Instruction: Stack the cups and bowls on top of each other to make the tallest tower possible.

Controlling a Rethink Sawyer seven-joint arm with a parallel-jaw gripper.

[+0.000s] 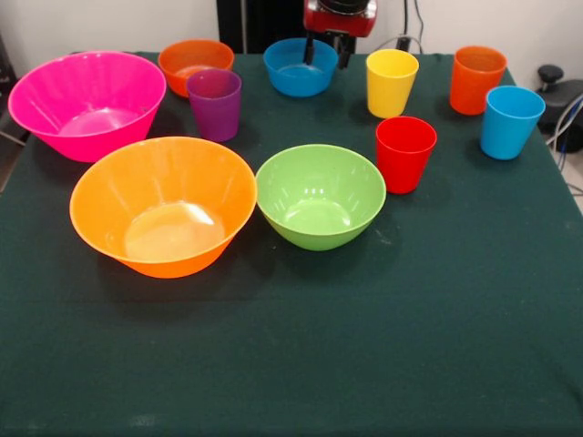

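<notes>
Gripper: the gripper (327,51) is seen at the top edge of the front view, its two dark fingers spread apart with nothing held between them, hanging over the far rim of the small blue bowl (300,66).
Small blue bowl: set upright on the bench (301,355), directly under and just in front of the gripper.
Small orange bowl: the small orange bowl (194,64) is found to picture-left of the gripper, at about the same depth; it is partly hidden by the purple cup (215,104), which stands upright just in front of it.
Pink bowl: the pink bowl (87,104) is placed far to picture-left of the gripper.
Large orange bowl: the large orange bowl (163,205) is seen well forward of the gripper and to picture-left.
Green bowl: the green bowl (320,195) is set well forward of the gripper, just beside the large orange bowl.
Yellow cup: the yellow cup (391,82) stands upright near the gripper, to picture-right.
Red cup: the red cup (404,153) stands forward of the yellow cup.
Orange cup: the orange cup (476,79) stands further to picture-right.
Light blue cup: the light blue cup (510,121) is farthest to picture-right.
Stacking: every bowl and cup is seen resting singly on the bench.
</notes>
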